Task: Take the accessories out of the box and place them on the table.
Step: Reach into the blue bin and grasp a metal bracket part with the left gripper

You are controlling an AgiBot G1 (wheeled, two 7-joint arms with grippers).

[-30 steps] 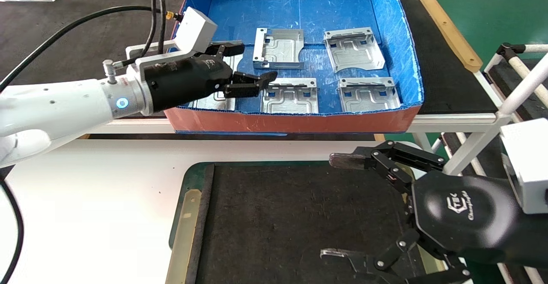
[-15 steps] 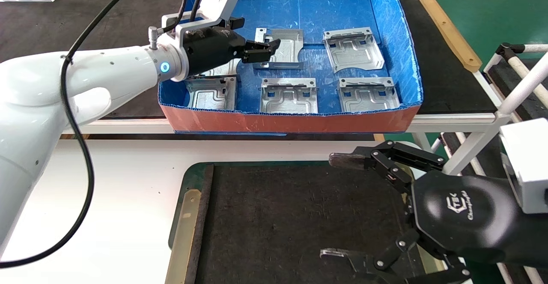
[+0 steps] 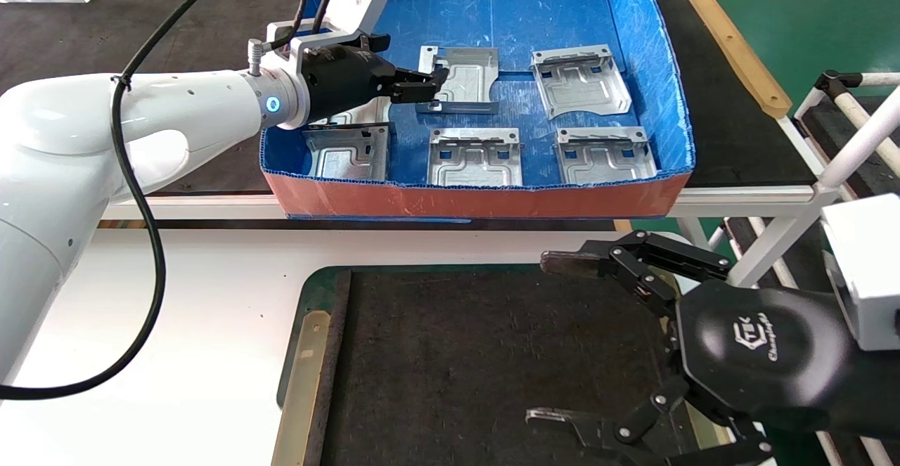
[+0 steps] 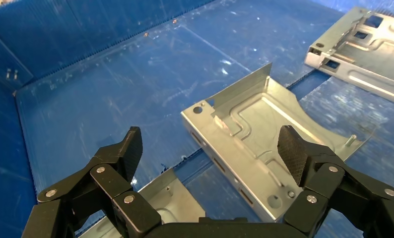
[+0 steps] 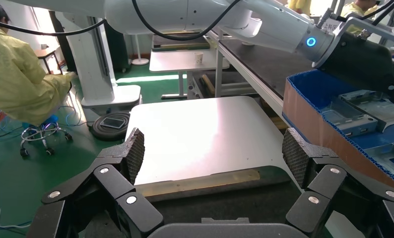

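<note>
Several silver-grey accessories lie in the blue box (image 3: 478, 199). These plates include a back-middle one (image 3: 467, 76), a back-right one (image 3: 580, 79) and front ones (image 3: 477, 157), (image 3: 605, 153), (image 3: 348, 151). My left gripper (image 3: 416, 60) is inside the box and open. It hovers just over the left flange of the back-middle plate (image 4: 254, 129). In the left wrist view its jaws (image 4: 211, 146) straddle that edge without touching it. Another plate (image 4: 155, 198) is partly hidden under the hand. My right gripper (image 3: 548, 339) hangs open and empty over the black mat (image 3: 478, 360) of the white table (image 3: 176, 311).
A tan strip (image 3: 302, 382) edges the mat's left side. A white tube frame (image 3: 858, 143) stands at the right beside my right arm. The box rests on a dark felt table (image 3: 140, 51) behind. A seated person in yellow (image 5: 21, 74) shows in the right wrist view.
My left gripper moved from the box's front-left corner back and right to the back-middle plate, uncovering the front-left plate. Its jaws stayed open. The right arm has not moved.
</note>
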